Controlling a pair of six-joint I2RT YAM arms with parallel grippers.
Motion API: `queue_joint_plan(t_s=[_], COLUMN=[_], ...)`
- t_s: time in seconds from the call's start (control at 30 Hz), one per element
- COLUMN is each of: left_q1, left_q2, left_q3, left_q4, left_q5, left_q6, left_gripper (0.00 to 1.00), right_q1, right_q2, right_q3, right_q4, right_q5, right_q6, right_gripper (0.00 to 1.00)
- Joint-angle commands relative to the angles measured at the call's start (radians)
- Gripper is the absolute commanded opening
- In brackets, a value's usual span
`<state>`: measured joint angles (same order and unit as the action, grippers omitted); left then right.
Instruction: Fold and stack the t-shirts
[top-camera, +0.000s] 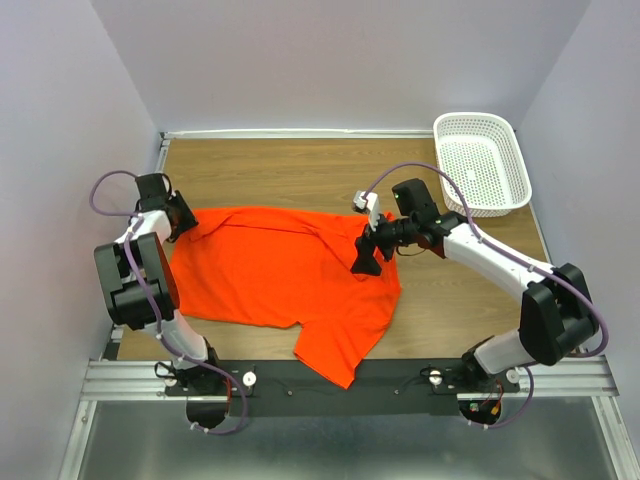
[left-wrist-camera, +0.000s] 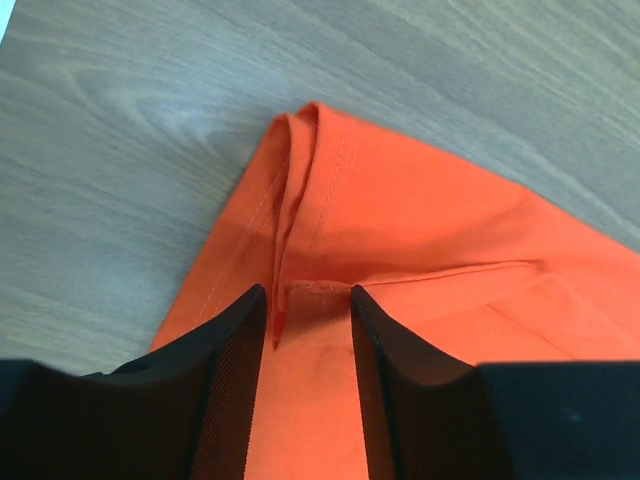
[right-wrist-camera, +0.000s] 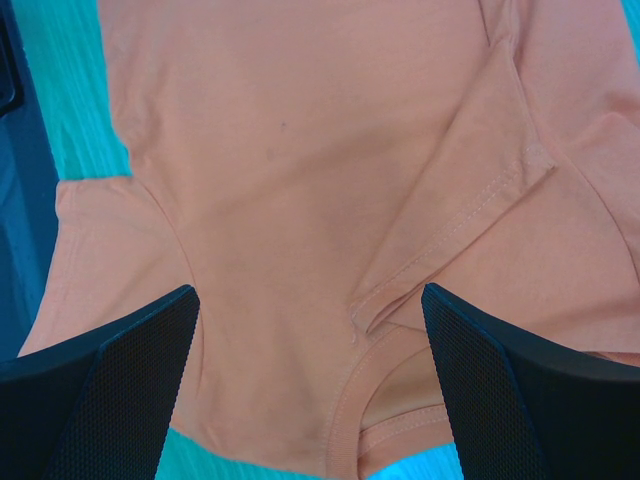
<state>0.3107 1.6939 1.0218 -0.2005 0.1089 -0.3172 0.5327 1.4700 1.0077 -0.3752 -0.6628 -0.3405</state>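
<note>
The wooden surface (top-camera: 300, 170) fills the middle of the top view, with pale walls on three sides. The orange t-shirt (top-camera: 280, 270) lies unfolded and rumpled across the centre of it. The shirt runs from the left-centre of the frame to just right of the middle, and one flap reaches down to the dark rail at the bottom edge. The left arm (top-camera: 135, 275) rises along the left side of the frame, and the right arm (top-camera: 490, 255) angles in from the lower right. The white perforated basket (top-camera: 485, 165) sits in the upper right corner, well apart from the shirt. The left pincer (top-camera: 185, 222) rests at the shirt's upper left corner. In the left wrist view this pincer (left-wrist-camera: 308, 292) is partly spread, with its two dark fingers (left-wrist-camera: 230, 380) set down on the cloth (left-wrist-camera: 400, 220). A flat strip of orange lies between them, and a raised stitched crease runs up from the inner edge of the left-hand finger toward the corner of the fabric. The gap is plain and the jaws do not pinch the cloth. The right pincer (top-camera: 366, 258) hangs over the shirt's right part, near its upper edge. In the right wrist view this pincer (right-wrist-camera: 308, 295) is spread wide, with its ribbed fingers (right-wrist-camera: 120, 380) at the lower left and lower right of the frame. It holds nothing. The shirt (right-wrist-camera: 300, 150) looks paler in this view, with a folded hem flap (right-wrist-camera: 470, 220) to the right of centre and a curved band of the neck opening (right-wrist-camera: 400, 400) at the bottom.
</note>
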Motion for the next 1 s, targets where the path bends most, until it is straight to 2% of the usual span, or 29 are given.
queue_joint_plan(t_s=[0.0,0.03,0.13,0.17,0.23,0.5,0.6,0.73,0.97], left_q1=[-0.001,-0.001,-0.002,-0.001,-0.002,0.001,0.007,0.048,0.114], left_q2=[0.041,0.046,0.056,0.050,0.029,-0.184,-0.233,-0.244,-0.149], left_q3=[0.052,0.055,0.055,0.049,0.037,-0.126,-0.164,-0.201,-0.158], left_q4=[-0.002,-0.002,0.000,0.000,0.000,-0.004,-0.027,-0.025,-0.051], left_q5=[-0.008,-0.006,0.011,0.018,0.031,0.066,0.028,-0.008,-0.049], left_q6=[0.020,0.023,0.032,0.033,0.033,0.010,-0.005,-0.017,-0.006], left_gripper=[0.43,0.40,0.23,0.12,0.01,0.00,0.00,0.00,0.00], right_q1=[-0.005,-0.005,-0.005,-0.005,-0.005,-0.005,-0.005,-0.005,-0.005], right_q2=[0.009,0.009,0.009,0.009,0.010,0.016,0.013,0.009,0.009], right_q3=[-0.006,-0.006,-0.003,-0.004,-0.004,-0.003,-0.003,-0.004,-0.006], right_q4=[-0.002,-0.004,-0.004,-0.004,-0.002,-0.007,-0.007,-0.007,-0.008], right_q5=[-0.003,-0.004,-0.003,-0.003,-0.004,-0.017,-0.018,-0.015,-0.017], right_q6=[0.011,0.012,0.012,0.011,0.011,0.012,0.011,0.011,0.009], right_gripper=[1.00,1.00,1.00,1.00,1.00,1.00,1.00,1.00,1.00])
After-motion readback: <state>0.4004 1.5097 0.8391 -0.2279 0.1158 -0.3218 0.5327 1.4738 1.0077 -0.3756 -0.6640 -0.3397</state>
